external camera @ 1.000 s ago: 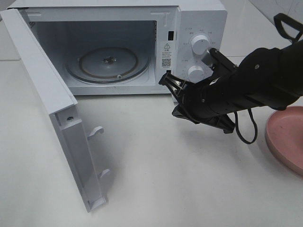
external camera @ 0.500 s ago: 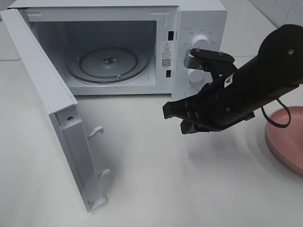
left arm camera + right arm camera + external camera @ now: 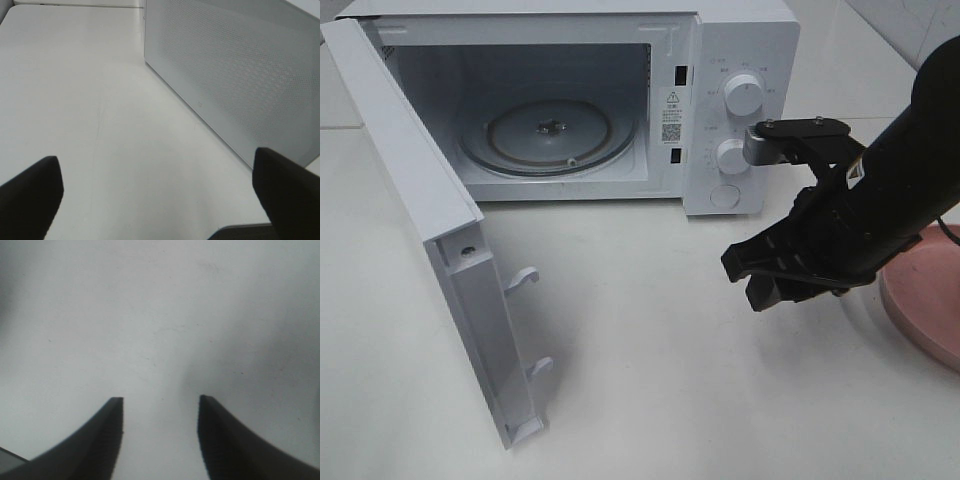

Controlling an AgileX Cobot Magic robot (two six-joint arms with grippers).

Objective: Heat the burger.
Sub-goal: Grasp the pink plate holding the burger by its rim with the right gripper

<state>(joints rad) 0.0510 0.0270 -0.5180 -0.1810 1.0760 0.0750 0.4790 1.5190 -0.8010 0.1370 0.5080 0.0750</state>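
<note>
A white microwave (image 3: 740, 30) is sitting at the back of the worktop (image 3: 650, 380). Its door (image 3: 410, 190) is hanging wide open on the left. A round glass tray (image 3: 548, 135) is lying inside. Two knobs (image 3: 744, 95) are sitting on its right side, one above the other. A pink plate (image 3: 920, 290) is lying at the right edge.

The left gripper (image 3: 155, 165) hangs above the white table (image 3: 75, 75) with its two dark fingers (image 3: 30, 195) spread wide; farther off, a pale panel (image 3: 240, 75) (finely perforated) stands upright on it.
</note>
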